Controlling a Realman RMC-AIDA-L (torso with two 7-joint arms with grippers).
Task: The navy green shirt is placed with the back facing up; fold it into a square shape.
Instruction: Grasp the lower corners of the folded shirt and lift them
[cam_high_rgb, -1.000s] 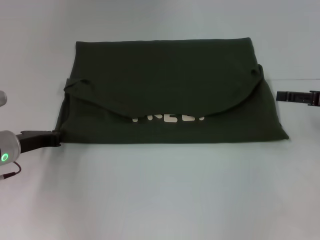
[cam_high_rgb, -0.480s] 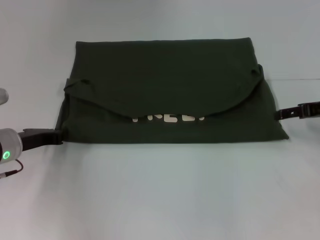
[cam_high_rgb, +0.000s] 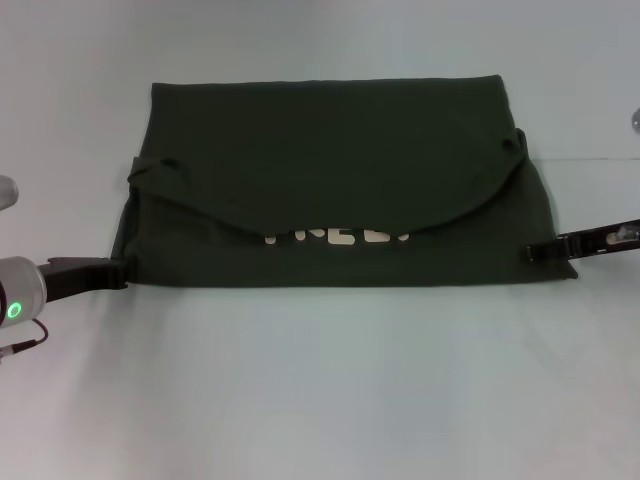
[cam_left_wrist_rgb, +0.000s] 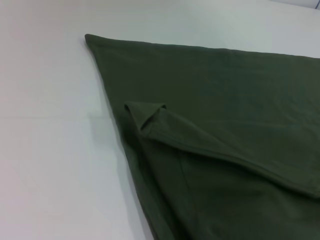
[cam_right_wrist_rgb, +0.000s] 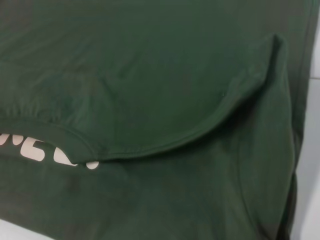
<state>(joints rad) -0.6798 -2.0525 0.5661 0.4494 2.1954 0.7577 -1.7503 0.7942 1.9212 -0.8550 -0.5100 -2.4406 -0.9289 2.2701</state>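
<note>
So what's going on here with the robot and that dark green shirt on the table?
A two-armed robot is partway through folding a dark olive-green soft fabric T-shirt lying on a pale table. The shirt is already folded once, with a curved flap lying over white lettering. The left gripper sits at the shirt's near left corner, and the right gripper reaches onto its near right edge. The left one is gripping the cloth; the right one is open and not gripping it yet.

I can't read any full word; white letters (cam_high_rgb: 337, 238) on the shirt (cam_high_rgb: 330, 140) peek out, cut off by its folded flap.
</note>
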